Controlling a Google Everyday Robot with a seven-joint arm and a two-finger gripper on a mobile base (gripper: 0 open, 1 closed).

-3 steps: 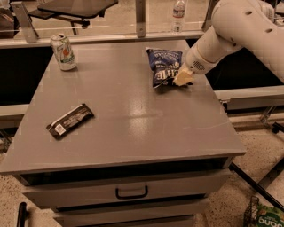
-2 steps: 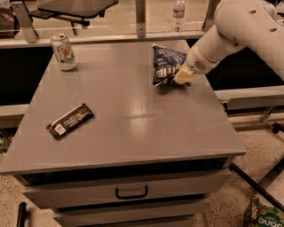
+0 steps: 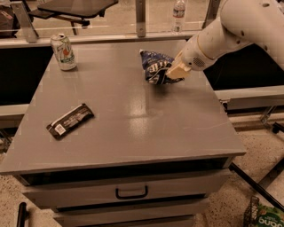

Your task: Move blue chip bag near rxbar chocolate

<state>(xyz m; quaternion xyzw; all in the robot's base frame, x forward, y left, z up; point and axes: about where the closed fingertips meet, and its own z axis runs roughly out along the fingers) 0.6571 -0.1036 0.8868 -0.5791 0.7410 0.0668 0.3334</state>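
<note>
The blue chip bag (image 3: 155, 67) is dark navy with white lettering. It hangs tilted just above the back right of the grey tabletop. My gripper (image 3: 176, 71) is shut on the bag's right side, with the white arm reaching in from the upper right. The rxbar chocolate (image 3: 70, 120), a slim black bar with a white label patch at its near-left end, lies flat at the table's front left, well apart from the bag.
A green-and-white soda can (image 3: 63, 52) stands at the back left corner. The grey table (image 3: 146, 133) has drawers with a handle (image 3: 131, 193) below. A plastic bottle (image 3: 178, 10) stands behind the rail.
The gripper has lifted the blue chip bag off the table and carried it slightly left. The bar and the can have not moved.
</note>
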